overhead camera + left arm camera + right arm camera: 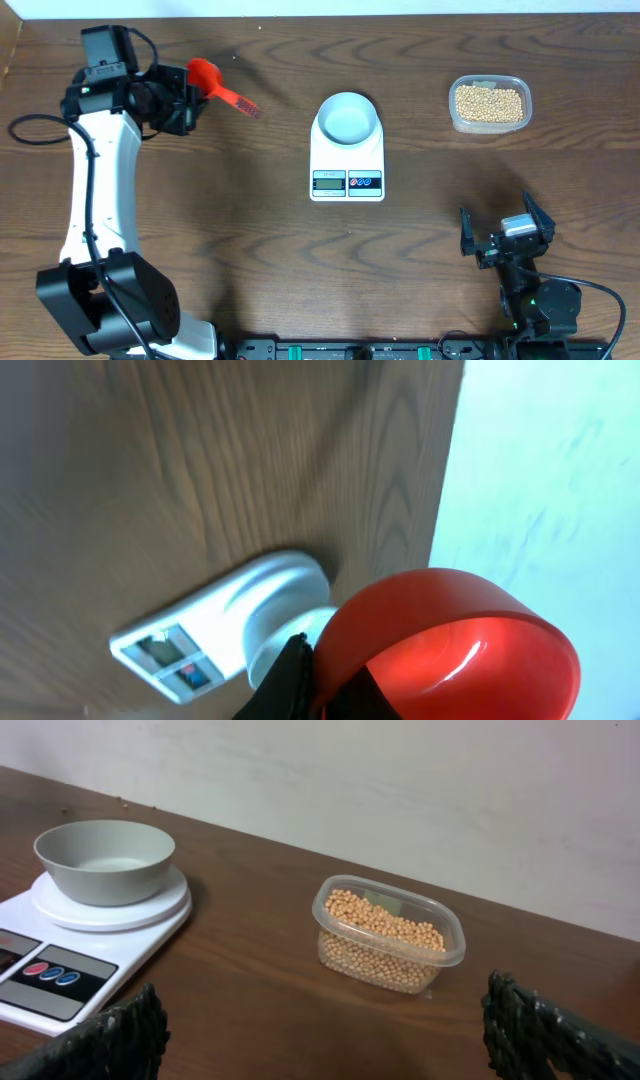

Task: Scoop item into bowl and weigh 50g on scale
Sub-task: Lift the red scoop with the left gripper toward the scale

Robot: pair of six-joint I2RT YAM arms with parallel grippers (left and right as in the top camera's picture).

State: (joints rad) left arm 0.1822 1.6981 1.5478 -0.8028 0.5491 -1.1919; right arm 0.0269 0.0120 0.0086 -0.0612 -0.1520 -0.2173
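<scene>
My left gripper [190,92] is at the far left of the table, shut on a red scoop [206,72] whose handle [240,102] sticks out to the right. In the left wrist view the scoop's empty red cup [450,650] fills the lower right against a dark finger [292,672]. A pale bowl [347,118] sits empty on the white scale [347,160] mid-table. The tan beans [489,103] lie in a clear tub at the far right. My right gripper [505,238] stands open near the front right, well short of the tub [385,935].
The right wrist view shows the bowl [104,860] on the scale [60,970] to the left and the tub of beans between my fingertips [130,1030], farther off. A pale wall rises behind the table's far edge.
</scene>
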